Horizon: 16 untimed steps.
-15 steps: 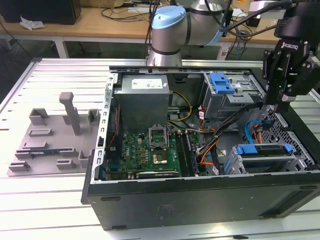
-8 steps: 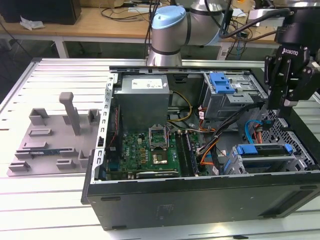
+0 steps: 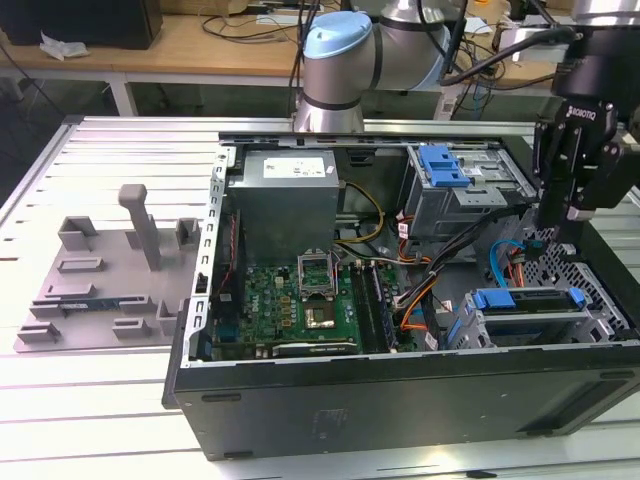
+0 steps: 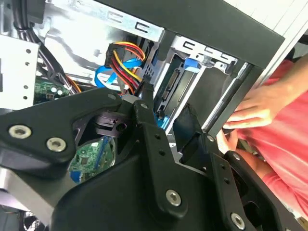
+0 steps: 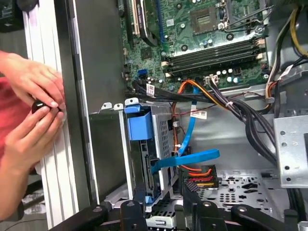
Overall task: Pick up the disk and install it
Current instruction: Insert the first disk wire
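Disk in drive bay, open empty hand just above it

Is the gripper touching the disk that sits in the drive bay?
Apart. In the exterior view the gripper hangs above the disk, and the perforated chassis wall shows between them.

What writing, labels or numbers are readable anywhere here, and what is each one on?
White lettering on the hand, exterior view: a maker's mark, left unquoted.
White sticker on the grey power supply box: print too small to read.
White tag, first wrist view: print too small to read.
Motherboard: white markings too small to read.
No other text that I can make out.
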Motion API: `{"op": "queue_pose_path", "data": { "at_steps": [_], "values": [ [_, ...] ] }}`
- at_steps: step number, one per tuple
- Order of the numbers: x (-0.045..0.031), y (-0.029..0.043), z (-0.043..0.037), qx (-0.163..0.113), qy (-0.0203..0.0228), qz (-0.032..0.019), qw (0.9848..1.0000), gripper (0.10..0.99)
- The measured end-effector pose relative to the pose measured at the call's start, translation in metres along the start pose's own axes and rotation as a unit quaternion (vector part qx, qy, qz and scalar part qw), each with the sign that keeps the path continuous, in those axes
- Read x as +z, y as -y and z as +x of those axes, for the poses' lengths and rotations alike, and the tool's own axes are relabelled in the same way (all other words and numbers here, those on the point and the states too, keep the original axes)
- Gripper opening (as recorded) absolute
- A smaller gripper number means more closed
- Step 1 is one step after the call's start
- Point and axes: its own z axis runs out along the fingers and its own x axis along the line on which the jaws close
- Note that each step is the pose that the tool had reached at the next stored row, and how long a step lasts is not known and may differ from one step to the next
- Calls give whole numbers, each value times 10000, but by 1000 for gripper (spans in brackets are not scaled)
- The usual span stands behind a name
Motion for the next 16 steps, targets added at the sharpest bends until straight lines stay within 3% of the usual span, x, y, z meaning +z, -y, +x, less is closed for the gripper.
{"op": "queue_pose_path", "data": {
  "at_steps": [3, 16],
  "values": [
    [0, -7, -70, 0, -88, 10, 10000, 443],
    [102, -41, -134, 0, -93, 10, 10000, 443]
  ]
}}
